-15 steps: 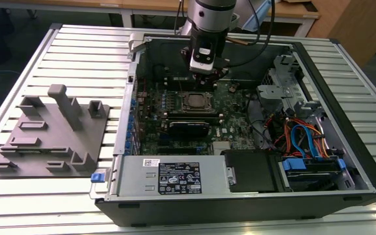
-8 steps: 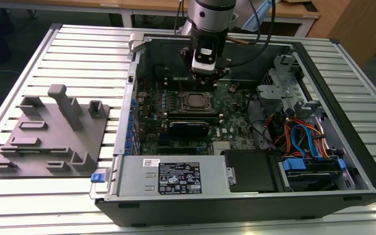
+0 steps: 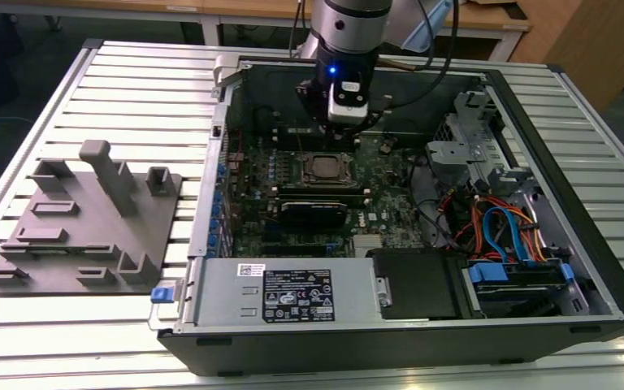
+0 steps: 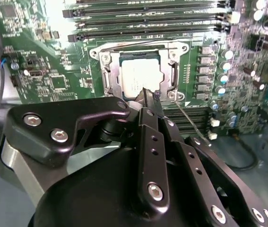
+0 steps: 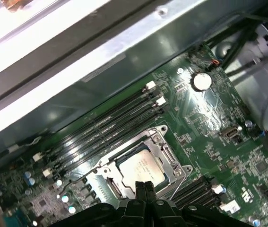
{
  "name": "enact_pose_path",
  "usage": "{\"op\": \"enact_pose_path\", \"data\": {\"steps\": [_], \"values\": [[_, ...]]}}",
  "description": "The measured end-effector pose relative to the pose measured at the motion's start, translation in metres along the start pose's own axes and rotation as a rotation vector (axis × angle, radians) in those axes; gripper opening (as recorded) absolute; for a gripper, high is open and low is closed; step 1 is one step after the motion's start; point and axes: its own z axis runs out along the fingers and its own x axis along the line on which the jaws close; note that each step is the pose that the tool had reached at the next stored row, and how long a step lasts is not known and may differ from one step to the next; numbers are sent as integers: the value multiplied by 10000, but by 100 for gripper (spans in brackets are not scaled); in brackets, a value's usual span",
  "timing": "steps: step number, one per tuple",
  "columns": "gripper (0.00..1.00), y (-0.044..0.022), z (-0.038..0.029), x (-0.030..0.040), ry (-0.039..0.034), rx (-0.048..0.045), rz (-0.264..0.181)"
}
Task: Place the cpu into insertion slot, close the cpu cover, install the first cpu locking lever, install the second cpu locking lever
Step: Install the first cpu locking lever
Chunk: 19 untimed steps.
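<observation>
Hovering just beside the chip with hand pressed together, empty: narrowed, likely, for nudging the lever by the cover.

In both wrist views my fingers hide one edge of the cpu cover; the thin locking lever beside it looks perhaps unlatched, too fine to judge.

Open PC case on slatted table, grey PSU box inside; grey fixture beside it, exterior view's left
</observation>
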Motion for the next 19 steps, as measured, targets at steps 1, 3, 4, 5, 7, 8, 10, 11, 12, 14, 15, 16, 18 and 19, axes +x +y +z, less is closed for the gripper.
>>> {"op": "enact_pose_path", "data": {"steps": [1, 3, 4, 5, 7, 8, 10, 11, 12, 14, 15, 16, 18, 19], "values": [[10, 0, 0, 0, 0, 1, -126], [10, 0, 0, 0, -1, 4, -267], [10, 0, 0, 0, -1, 4, -287], [10, 0, 0, 0, -1, 4, -294], [10, 0, 0, 0, -1, 4, -295], [10, 0, 0, 0, -1, 5, -296], [10, 0, 0, 0, -1, 5, -318], [10, 0, 0, 0, -2, 5, -343], [10, 0, 0, 0, -2, 7, -430], [10, 0, 0, 0, -3, 11, -769], [10, 0, 0, 0, -3, 13, -938], [10, 0, 0, 0, -4, 16, -1095], [10, 0, 0, 0, -5, 19, -1375], [10, 0, 0, 0, -5, 22, -1516]]}}
